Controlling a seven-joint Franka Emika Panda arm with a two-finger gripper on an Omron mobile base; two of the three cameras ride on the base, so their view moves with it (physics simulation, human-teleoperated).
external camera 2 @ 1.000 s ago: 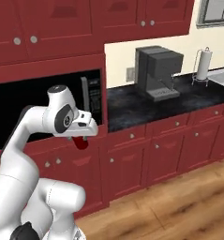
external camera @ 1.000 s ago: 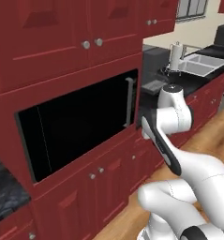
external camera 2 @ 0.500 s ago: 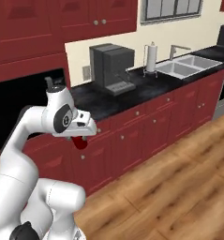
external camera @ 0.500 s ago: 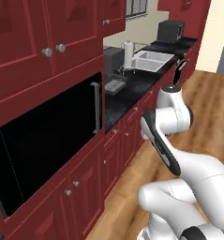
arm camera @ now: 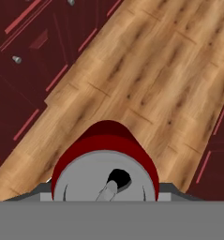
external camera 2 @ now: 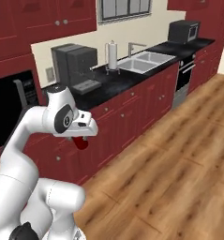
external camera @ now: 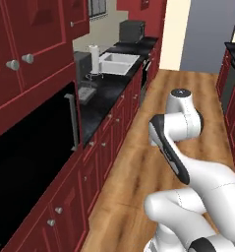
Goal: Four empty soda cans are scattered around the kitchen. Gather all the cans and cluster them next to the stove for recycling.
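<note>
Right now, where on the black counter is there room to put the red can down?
Bare black counter lies between the dark coffee machine and the silver sink. It is crowded by the white paper towel roll. The hand holds the red soda can.

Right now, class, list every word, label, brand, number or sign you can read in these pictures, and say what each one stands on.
None can be read.
Red soda can held in the gripper: plain red side, bare silver top, no print.
Coffee machine, microwave and cabinets: no lettering shows.
</note>
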